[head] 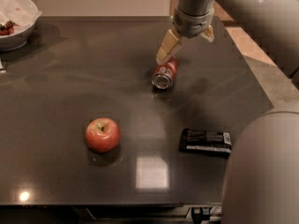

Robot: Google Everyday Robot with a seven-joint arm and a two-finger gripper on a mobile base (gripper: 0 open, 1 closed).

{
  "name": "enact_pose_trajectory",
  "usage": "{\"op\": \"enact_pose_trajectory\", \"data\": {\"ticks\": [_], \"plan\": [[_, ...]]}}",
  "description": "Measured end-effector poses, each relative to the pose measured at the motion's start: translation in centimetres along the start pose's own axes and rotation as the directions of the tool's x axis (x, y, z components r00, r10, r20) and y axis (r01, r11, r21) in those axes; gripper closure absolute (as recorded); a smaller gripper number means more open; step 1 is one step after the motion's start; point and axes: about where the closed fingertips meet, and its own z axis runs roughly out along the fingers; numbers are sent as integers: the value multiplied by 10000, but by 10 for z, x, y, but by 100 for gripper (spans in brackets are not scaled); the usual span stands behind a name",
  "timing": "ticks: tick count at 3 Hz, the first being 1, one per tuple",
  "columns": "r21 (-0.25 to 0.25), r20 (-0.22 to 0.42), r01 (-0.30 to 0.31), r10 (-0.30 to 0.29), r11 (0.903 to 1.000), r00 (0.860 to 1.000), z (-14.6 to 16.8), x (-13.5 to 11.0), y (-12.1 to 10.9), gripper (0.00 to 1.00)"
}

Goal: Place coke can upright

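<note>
I see a dark glossy table [70,78] throwing back light; the coke can [164,73] shows shiny red metal, bare silver end — just above the can hangs the gripper [187,48], matt tan fingers [167,48] spread apart.

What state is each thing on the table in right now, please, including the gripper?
coke can: lying on its side, silver end toward the camera, not yet upright.
gripper: open, above the can, one finger by the can's far end.
apple: resting stem up, front left.
black snack bar: lying flat, front right.
white bowl: upright at the far left corner, holding red food.
</note>
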Motion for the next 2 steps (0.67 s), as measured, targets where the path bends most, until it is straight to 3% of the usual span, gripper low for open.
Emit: {"op": "enact_pose_trajectory", "data": {"ticks": [2], "plan": [[50, -42, -206, 207, 9998, 9998, 3, -2, 0, 0]]}}
